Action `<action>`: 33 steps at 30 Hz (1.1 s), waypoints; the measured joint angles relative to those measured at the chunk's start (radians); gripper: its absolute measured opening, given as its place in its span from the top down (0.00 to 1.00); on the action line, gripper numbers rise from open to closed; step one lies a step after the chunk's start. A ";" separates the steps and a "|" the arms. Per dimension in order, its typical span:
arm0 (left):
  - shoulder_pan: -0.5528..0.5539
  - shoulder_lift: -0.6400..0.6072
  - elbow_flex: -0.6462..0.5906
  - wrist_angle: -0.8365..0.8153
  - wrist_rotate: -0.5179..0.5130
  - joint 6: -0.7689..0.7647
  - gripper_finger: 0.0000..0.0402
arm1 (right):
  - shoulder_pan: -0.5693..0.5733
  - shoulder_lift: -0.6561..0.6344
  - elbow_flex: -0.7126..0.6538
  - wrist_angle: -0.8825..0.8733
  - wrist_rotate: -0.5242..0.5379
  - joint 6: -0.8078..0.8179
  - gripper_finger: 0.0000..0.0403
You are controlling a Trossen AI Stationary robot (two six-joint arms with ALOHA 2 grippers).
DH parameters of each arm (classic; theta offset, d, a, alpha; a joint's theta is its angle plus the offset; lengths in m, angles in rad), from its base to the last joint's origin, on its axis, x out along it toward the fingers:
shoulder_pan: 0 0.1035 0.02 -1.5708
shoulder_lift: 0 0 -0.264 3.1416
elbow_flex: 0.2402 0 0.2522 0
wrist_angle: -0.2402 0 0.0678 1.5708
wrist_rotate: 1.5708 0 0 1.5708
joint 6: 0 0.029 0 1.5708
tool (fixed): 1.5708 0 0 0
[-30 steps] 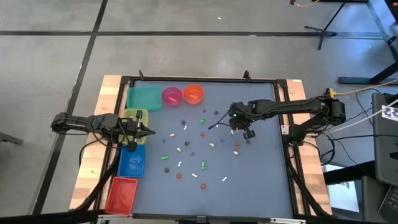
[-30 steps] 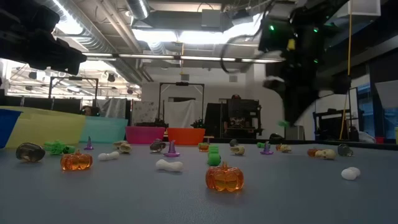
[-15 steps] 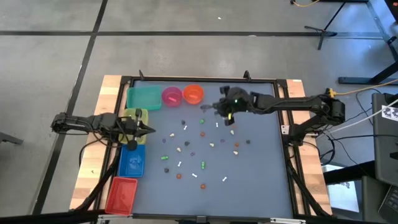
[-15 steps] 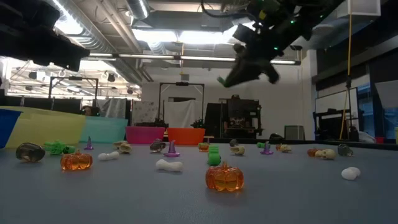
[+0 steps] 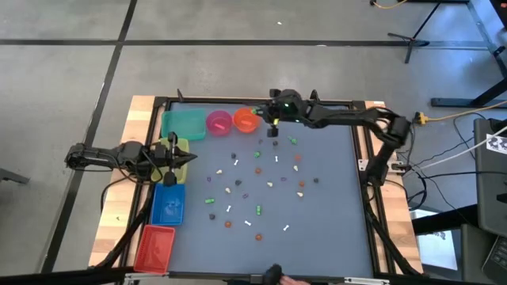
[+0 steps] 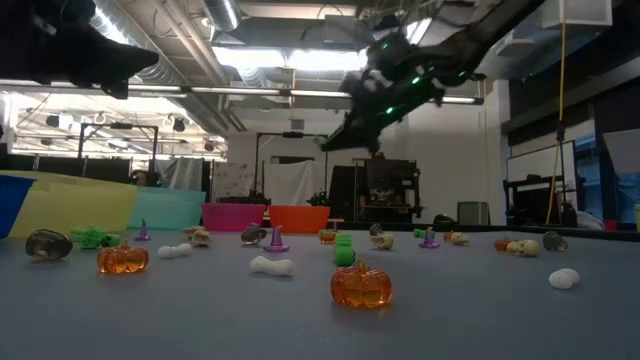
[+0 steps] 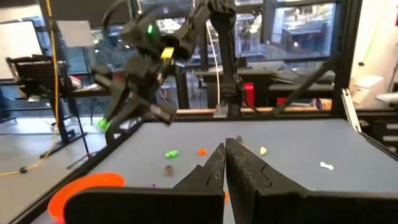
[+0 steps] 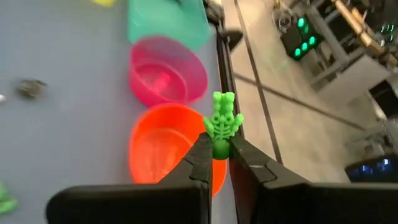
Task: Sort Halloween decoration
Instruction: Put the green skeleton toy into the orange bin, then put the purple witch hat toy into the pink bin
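Observation:
The Halloween decoration is many tiny trinkets point(image 5: 253, 186) strewn over the grey table, among them orange pumpkins point(image 6: 361, 285). One green skeleton trinket point(image 8: 222, 121) is in my right gripper point(image 8: 217, 155), which is shut on it and hangs over the orange bowl point(image 8: 165, 152) near the far edge point(image 5: 260, 116). My left gripper point(image 7: 225, 155) is shut with nothing in it, level above the yellow-green bin point(image 5: 170, 149) at the table's left point(image 5: 190, 157). My right gripper pinches the green skeleton's lower end point(image 8: 219, 148) between its two fingertips. The fingers slant down from the table's right side toward the left. The skeleton sticks out past the fingertips, lifted clear, above the orange bowl's far rim.
A teal bin point(image 5: 184, 123), a pink bowl point(image 5: 219, 122) and the orange bowl point(image 5: 246, 120) stand along the far edge. A blue bin point(image 5: 168, 204) and a red bin point(image 5: 154, 247) stand down the left side. A black frame rims the table.
My right gripper has swung from above the trinkets right of the middle toward the far edge and the left, up to the orange bowl, carrying the green skeleton. It has tipped from pointing down to a shallow slant. My left gripper has tipped up a little.

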State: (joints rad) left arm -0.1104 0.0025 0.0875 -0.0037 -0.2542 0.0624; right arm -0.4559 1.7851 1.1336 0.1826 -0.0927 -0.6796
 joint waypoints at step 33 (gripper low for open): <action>-0.001 0.007 0.000 0.110 0.009 -0.010 1.00 | -0.003 0.162 0.106 0.002 0.083 -0.006 0.56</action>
State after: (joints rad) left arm -0.1116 0.0093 0.0875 0.1059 -0.2451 0.0520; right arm -0.4587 1.9472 1.2392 0.1848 -0.0093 -0.6857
